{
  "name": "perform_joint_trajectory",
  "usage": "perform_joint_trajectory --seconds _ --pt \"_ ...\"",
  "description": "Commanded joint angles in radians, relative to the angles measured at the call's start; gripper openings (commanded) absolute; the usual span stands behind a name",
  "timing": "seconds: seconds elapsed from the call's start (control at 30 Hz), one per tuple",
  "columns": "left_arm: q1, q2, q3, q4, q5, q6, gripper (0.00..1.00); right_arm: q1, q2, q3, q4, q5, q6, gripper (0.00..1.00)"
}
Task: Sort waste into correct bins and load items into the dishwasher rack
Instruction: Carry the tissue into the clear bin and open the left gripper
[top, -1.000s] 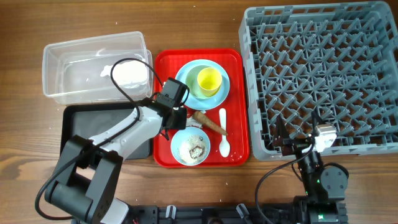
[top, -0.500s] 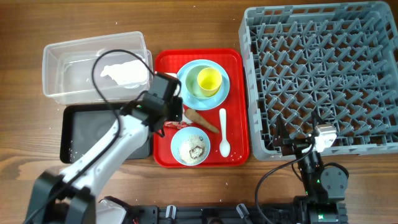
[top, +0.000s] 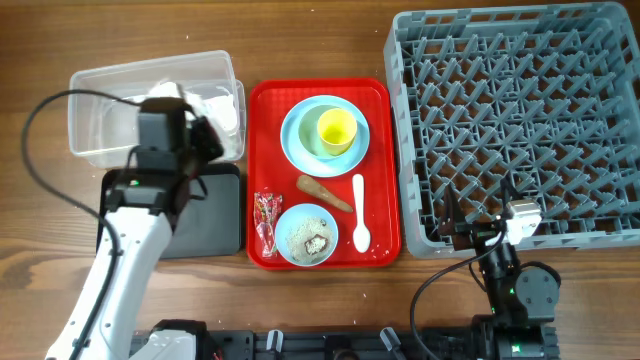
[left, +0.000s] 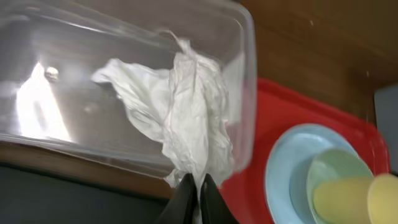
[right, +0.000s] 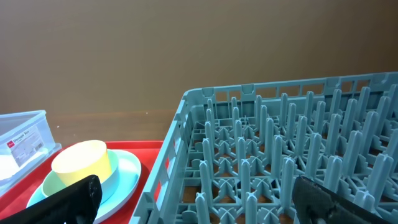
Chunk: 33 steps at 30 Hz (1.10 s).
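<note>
I'm working over a brown wood-grain table (top: 330, 40); behind the rack in the right wrist view there is only a plain brown blur.

My left gripper (left: 194, 194) is pressed together on the lower corner of the crumpled white paper tissue (left: 186, 106), which is over the clear plastic rectangular tub (top: 90, 90) at its end nearest the red serving tray (top: 385, 160). My right gripper (right: 199, 202) is spread wide and holds nothing, raised above the near wall of the large grey plastic dishwasher rack (top: 520, 110).

On the red tray lie the small red snack wrapper (top: 266, 222), the brown stick-like food piece (top: 322, 191), the white plastic spoon (top: 360, 212), a small light-blue bowl (top: 305, 235) with crumbs in it, and the light-blue round plate (top: 295, 135) carrying the small yellow cup (top: 335, 128).

My left arm covers much of the shallow black rectangular tray (top: 215, 215) and the tub's near wall. Glare washes out the tub's floor, so I cannot tell whether the tissue touches it. The rack's right side runs off frame.
</note>
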Motion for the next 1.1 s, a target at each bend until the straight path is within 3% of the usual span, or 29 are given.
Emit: perform_joint_trajectory --seconds 0.0,0.27,0.53,0.63,0.67,0.7,0.83,0.97,1.07 --pt "0.111 -0.017 0.019 0.061 -0.008 -0.094 0.04 -0.003 -0.010 -0.001 0.003 0.003 0.013 1.00" --pt "0.227 -0.007 0.019 0.252 0.025 -0.155 0.04 -0.003 -0.010 -0.001 0.003 0.003 0.013 1.00" --pt "0.229 0.185 0.019 0.314 0.025 -0.154 0.08 -0.003 -0.010 -0.001 0.003 0.003 0.013 1.00" --pt "0.229 0.264 0.019 0.360 0.025 -0.154 0.20 -0.003 -0.010 -0.001 0.003 0.003 0.013 0.99" --pt "0.229 0.278 0.019 0.377 0.025 -0.154 0.35 -0.003 -0.010 -0.001 0.003 0.003 0.013 1.00" --pt "0.229 0.285 0.019 0.394 0.026 -0.154 0.58 -0.003 -0.010 -0.001 0.003 0.003 0.013 1.00" --pt "0.229 0.257 0.019 0.422 0.073 -0.154 0.78 -0.003 -0.010 -0.001 0.003 0.003 0.013 1.00" --pt "0.229 0.180 0.019 0.394 0.210 -0.154 0.86 -0.003 -0.010 -0.001 0.003 0.003 0.013 1.00" --pt "0.228 0.093 0.019 0.282 0.354 -0.166 0.92 -0.003 -0.010 -0.001 0.003 0.003 0.013 1.00"
